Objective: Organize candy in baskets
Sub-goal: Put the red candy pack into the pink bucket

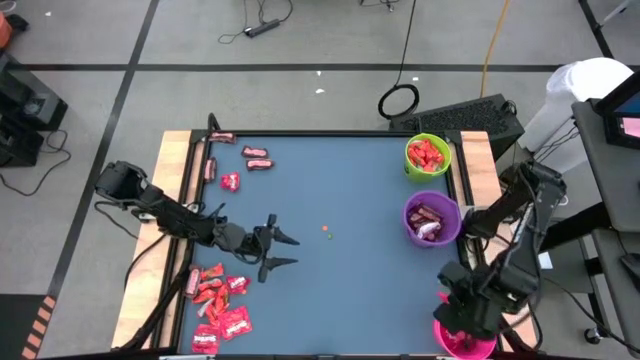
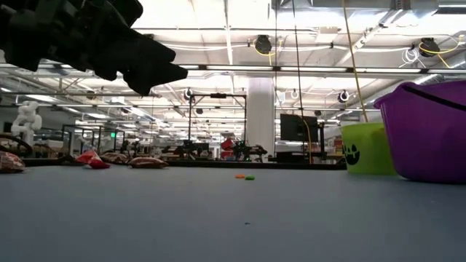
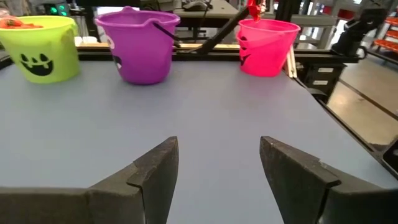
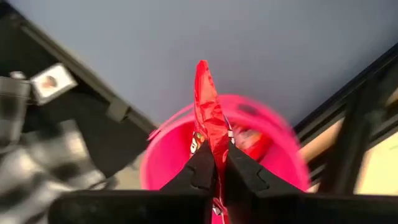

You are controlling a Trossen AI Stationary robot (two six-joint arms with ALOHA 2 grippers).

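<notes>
My right gripper [image 4: 219,158] hangs over the bright pink basket [image 4: 180,158] at the table's near right corner [image 1: 462,342], shut on a red wrapped candy [image 4: 208,102]. More red candy lies inside that basket [image 4: 249,140]. My left gripper [image 1: 292,250] hovers open above bare table, left of centre, fingers level and pointing at the baskets [image 3: 217,168]. A pile of candy [image 1: 215,300] lies flat near the table's near left corner, and a few more pieces [image 1: 258,158] lie near the far left. The lime green basket [image 1: 428,155] and the purple basket [image 1: 432,218] stand along the right edge, both with candy inside. My right gripper pinches the red candy between its two fingers at one end of the wrapper [image 4: 211,134], coming from above and pointing down. The rest of the wrapper sticks out past the fingertips, lifted clear above the pink basket's opening.
Two tiny loose dots, orange and green [image 1: 327,232], lie mid-table. Wooden strips border the blue table top [image 1: 360,190] on the left and right. A wide bare stretch lies between the candy pile and the baskets. Cables and a large black case lie on the floor beyond the far edge.
</notes>
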